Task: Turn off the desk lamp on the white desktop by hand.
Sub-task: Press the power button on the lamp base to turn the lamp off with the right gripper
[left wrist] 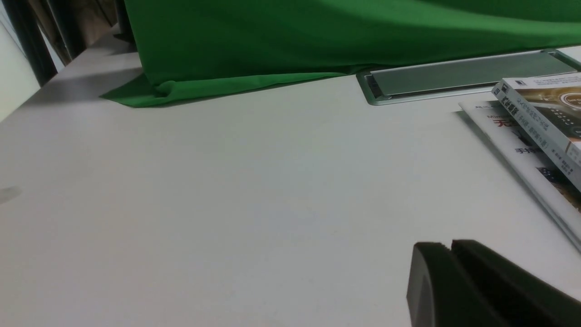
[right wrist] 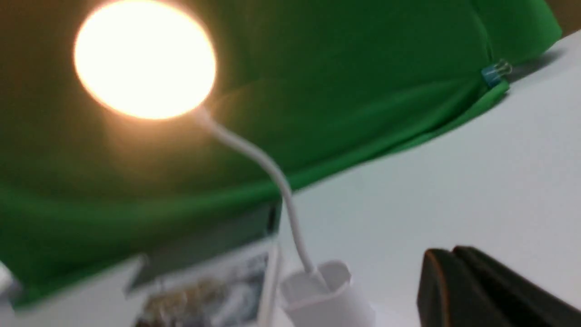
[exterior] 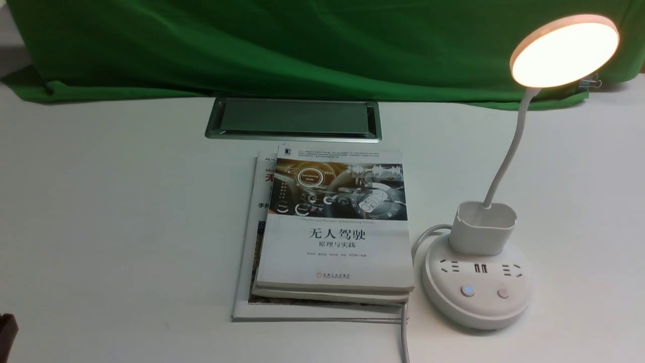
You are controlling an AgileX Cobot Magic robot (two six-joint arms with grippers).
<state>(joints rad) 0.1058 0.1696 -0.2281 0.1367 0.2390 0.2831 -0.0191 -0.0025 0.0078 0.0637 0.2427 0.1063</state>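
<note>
In the front view, the white desk lamp with a flat round head, thin bendy neck and round puck base [exterior: 476, 307] stood upright on the right part of the broad plain white desktop [exterior: 126, 212], its head glowing. A blue-lit round button [exterior: 468, 291] and a pale round button [exterior: 503, 293] showed on the base. Just left of the lamp lay a stack of paper books with printed covers [exterior: 340, 252], and a grey cable [exterior: 404, 333] ran out from beneath it. Behind the stack sat a silver-framed rectangular hatch [exterior: 295, 117], with a draped green cloth [exterior: 302, 45] beyond.

In the left wrist view, the black left gripper [left wrist: 451, 245] was clenched, its two fingertips together over the desktop, with the books and hatch partly visible.

In the right wrist view, which was blurred, the dark right gripper [right wrist: 454, 251] was also clenched, fingertips together, apart from the lit lamp. A small metal-handled binder clip [right wrist: 497, 72] gripped the cloth's edge.
</note>
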